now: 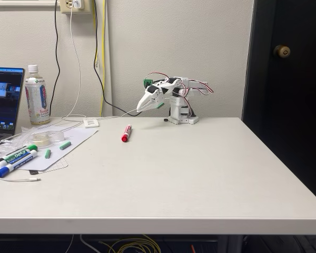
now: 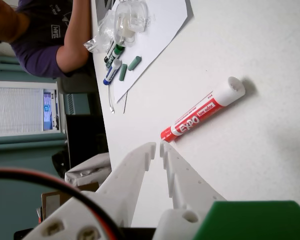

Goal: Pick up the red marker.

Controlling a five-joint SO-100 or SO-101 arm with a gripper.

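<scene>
The red marker [image 1: 126, 133] lies flat on the white table [image 1: 200, 174], toward the back edge and left of the middle in the fixed view, well apart from the clutter at the left edge. In the wrist view the marker [image 2: 202, 110] runs diagonally, with its red tip just beyond the fingertips and its white end farther off.

The arm [image 1: 174, 100] stands at the back edge, folded low, and the hand [image 1: 140, 108] points down and left, above and behind the marker without touching it. The wrist view shows the hand [image 2: 157, 146] empty, its two fingers nearly together with only a narrow slit between them.

The grasp has not begun, and several things could spoil it. If the hand comes down as it stands, the slit looks too narrow to take the barrel, so the fingertips would land on top and push the marker away. The barrel is round and the table smooth, so a touch from one finger alone could roll it aside. The fingers now line up near the marker's tip; closing there rather than mid-barrel could let the marker pivot or slip out on lifting.

At the left edge lie a green marker [image 1: 20, 155], a blue marker [image 1: 13, 165] and a sheet of paper [image 1: 68, 142], far enough off not to interfere.
</scene>
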